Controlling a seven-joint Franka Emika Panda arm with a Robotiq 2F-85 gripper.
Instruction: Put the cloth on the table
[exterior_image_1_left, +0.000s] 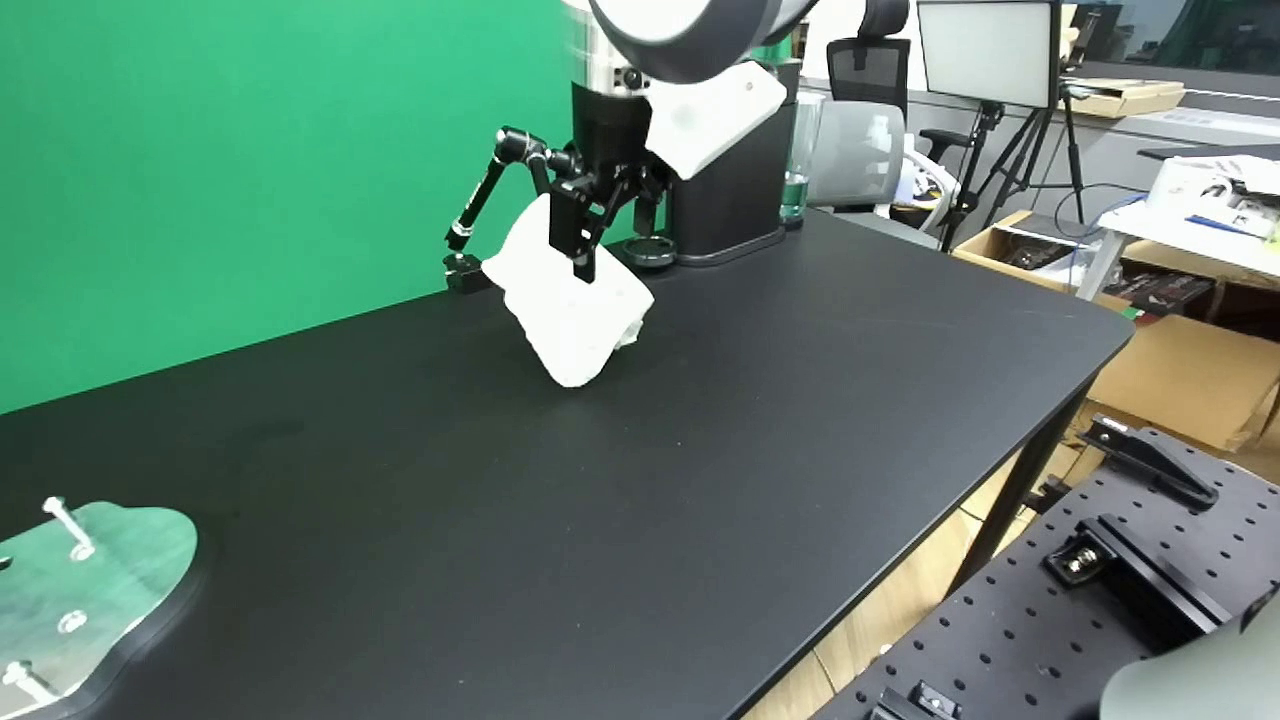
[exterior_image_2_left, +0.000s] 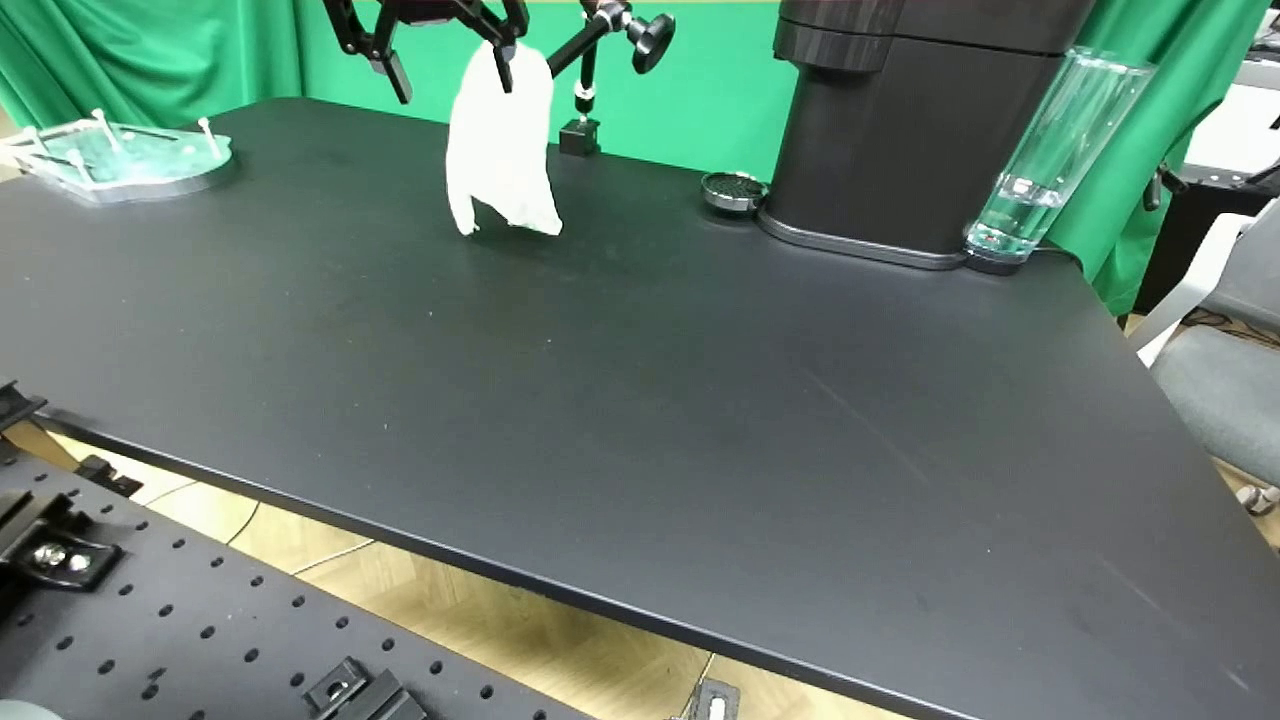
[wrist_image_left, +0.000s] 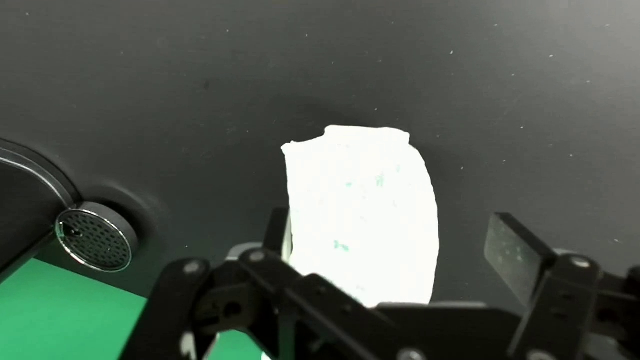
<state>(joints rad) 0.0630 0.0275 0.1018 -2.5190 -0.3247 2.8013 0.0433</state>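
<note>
Hand (exterior_image_2_left: 457, 93) spread, cloth (exterior_image_2_left: 502, 155) near one finger (exterior_image_2_left: 503, 68)

Green backdrop (exterior_image_2_left: 700, 100) behind, green curtain (exterior_image_2_left: 150, 45) beside it; wood-look floor (exterior_image_2_left: 480, 615); grey chair (exterior_image_2_left: 1215, 385), pale panel (exterior_image_1_left: 985, 55) on tripod (exterior_image_1_left: 1074, 165), cardboard box (exterior_image_1_left: 1170, 380), white desk (exterior_image_1_left: 1200, 238).

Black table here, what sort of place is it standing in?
Probably a robotics lab or test space: a perforated plate sits beside the table, a green backdrop rises behind it, and there's a stand-mounted pale panel.
</note>
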